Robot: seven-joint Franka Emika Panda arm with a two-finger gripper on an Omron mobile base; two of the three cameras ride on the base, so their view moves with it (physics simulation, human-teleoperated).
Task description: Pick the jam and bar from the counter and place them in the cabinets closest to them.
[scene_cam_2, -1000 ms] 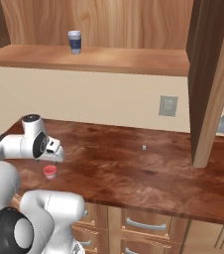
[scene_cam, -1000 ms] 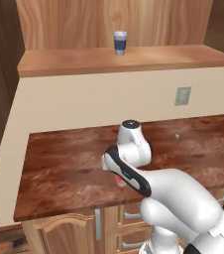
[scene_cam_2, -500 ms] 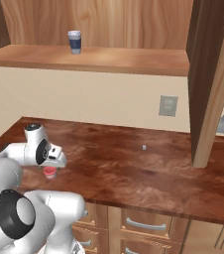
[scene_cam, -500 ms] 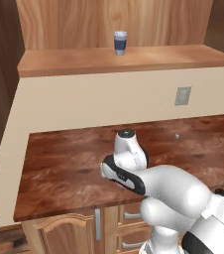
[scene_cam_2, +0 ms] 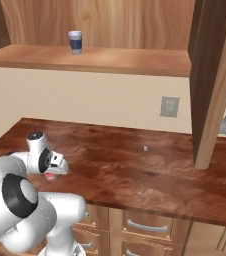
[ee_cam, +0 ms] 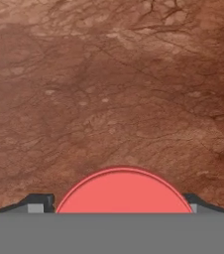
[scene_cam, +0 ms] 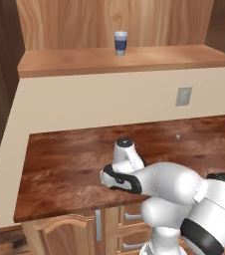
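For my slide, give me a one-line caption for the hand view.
The hand low over the glossy dark reddish-brown counter, its fingertips flanking the tiny round red jam pot.

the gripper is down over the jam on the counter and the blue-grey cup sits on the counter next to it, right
Not quite. The gripper is down over the jam on the counter, but the blue-grey cup stands up on the cabinet shelf above, as the left base view shows.

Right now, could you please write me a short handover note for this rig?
Gripper: low over the glossy reddish-brown wooden counter, one finger tip either side of the tiny round red jam pot; whether it grips yet cannot be told.
Jam sits on the counter near its front edge.
Blue-grey cup stands on the light-brown cabinet shelf.
Done: nothing placed.
Left: lift jam, shelve it; then the bar.
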